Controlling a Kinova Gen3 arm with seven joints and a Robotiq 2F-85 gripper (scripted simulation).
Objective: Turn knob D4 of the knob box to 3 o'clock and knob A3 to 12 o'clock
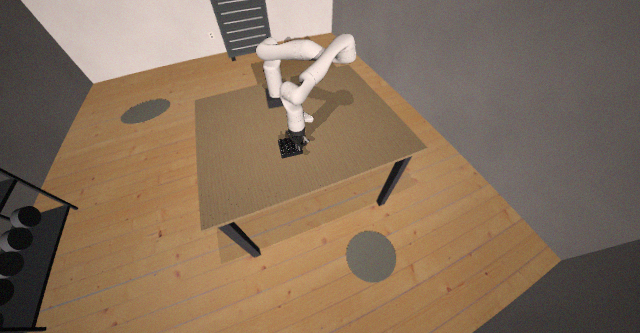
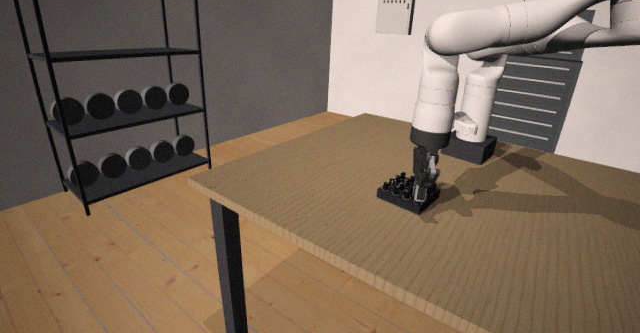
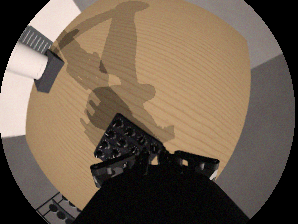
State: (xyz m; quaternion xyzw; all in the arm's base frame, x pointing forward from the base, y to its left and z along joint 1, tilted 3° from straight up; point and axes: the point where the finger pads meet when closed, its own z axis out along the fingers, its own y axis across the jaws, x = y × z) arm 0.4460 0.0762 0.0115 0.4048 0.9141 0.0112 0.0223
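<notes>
The black knob box (image 1: pixel 286 149) (image 2: pixel 396 195) (image 3: pixel 124 137) stands on its feet on the wooden table (image 1: pixel 240 183) (image 2: pixel 325 193) (image 3: pixel 193 56), near the middle. My gripper (image 1: pixel 299 143) (image 2: pixel 423 189) (image 3: pixel 154 149) points straight down onto the box's right-hand edge as the exterior camera sees it. It is shut on one knob there. The fingers hide that knob and its white line. The knob names and marks are too small to read in any view. In the wrist view the box lies tilted, just beyond my fingertips.
The arm's base (image 1: pixel 274 100) (image 2: pixel 470 148) stands on the table behind the box. A black shelf rack (image 2: pixel 115 118) (image 1: pixel 20 243) with dark cylinders stands on the floor, well off the table. The table's front edge (image 2: pixel 300 240) runs near the exterior camera.
</notes>
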